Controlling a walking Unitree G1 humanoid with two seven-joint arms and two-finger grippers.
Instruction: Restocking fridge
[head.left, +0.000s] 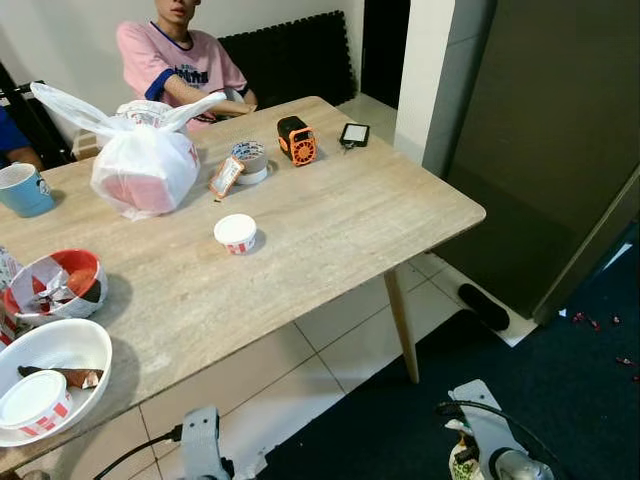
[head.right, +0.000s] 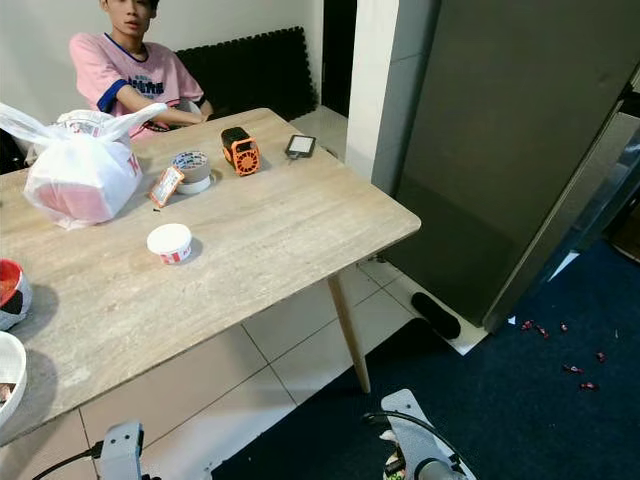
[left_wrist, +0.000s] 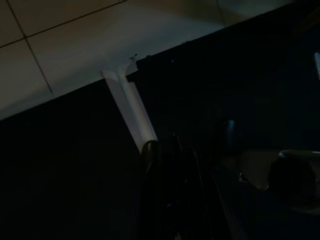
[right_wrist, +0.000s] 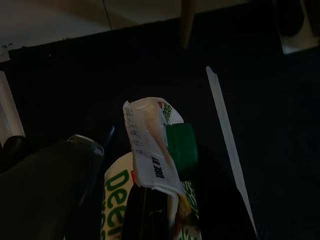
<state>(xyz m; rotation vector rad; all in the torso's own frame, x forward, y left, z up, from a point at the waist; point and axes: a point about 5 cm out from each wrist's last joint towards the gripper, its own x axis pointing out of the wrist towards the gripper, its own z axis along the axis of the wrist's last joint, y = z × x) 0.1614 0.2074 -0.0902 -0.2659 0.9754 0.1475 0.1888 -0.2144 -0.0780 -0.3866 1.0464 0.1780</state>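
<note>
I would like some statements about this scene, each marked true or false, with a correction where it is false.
1. A white plastic bag stands on the wooden table. True.
2. The small white cup lies on the floor tiles. False: it stands on the table.
3. The right hand holds a white carton with green print and a green cap. True.
4. The orange gadget sits inside the white bowl. False: it stands on the table, near the roll of tape.
5. A person in a pink shirt sits at the table's far side. True.
</note>
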